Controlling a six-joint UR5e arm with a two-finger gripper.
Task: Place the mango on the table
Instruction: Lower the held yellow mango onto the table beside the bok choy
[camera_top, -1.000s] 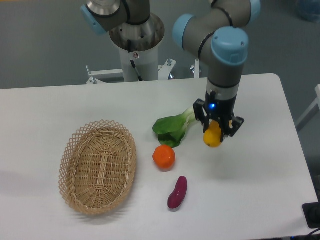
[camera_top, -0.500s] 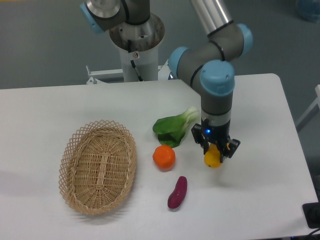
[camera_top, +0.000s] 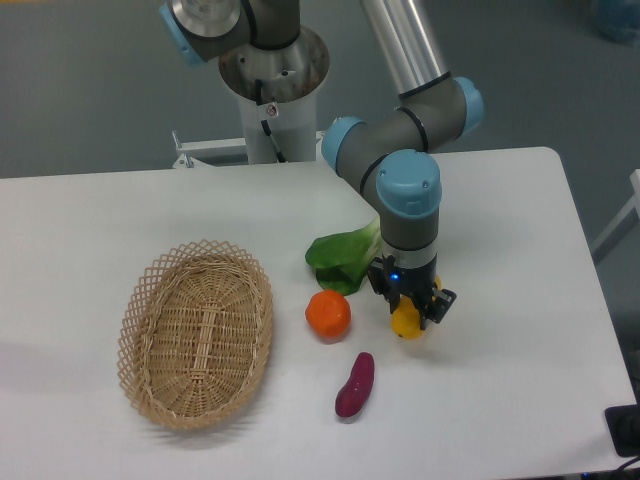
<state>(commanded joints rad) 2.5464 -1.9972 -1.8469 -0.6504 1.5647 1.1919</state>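
The yellow mango (camera_top: 406, 324) is held between the black fingers of my gripper (camera_top: 409, 314), low over the white table (camera_top: 520, 330), just right of the round orange fruit (camera_top: 328, 314). The mango's underside is at or very near the table top; I cannot tell if it touches. The gripper is shut on the mango and points straight down. Only the mango's lower part shows below the fingers.
A green leafy vegetable (camera_top: 343, 256) lies just behind and left of the gripper. A purple sweet potato (camera_top: 354, 385) lies in front of the orange fruit. An oval wicker basket (camera_top: 196, 333) stands at the left. The arm's base (camera_top: 272, 80) is at the back.
The gripper has carried the mango down and toward the front left, from beside the leafy vegetable to a spot close to the orange fruit, low at the table.
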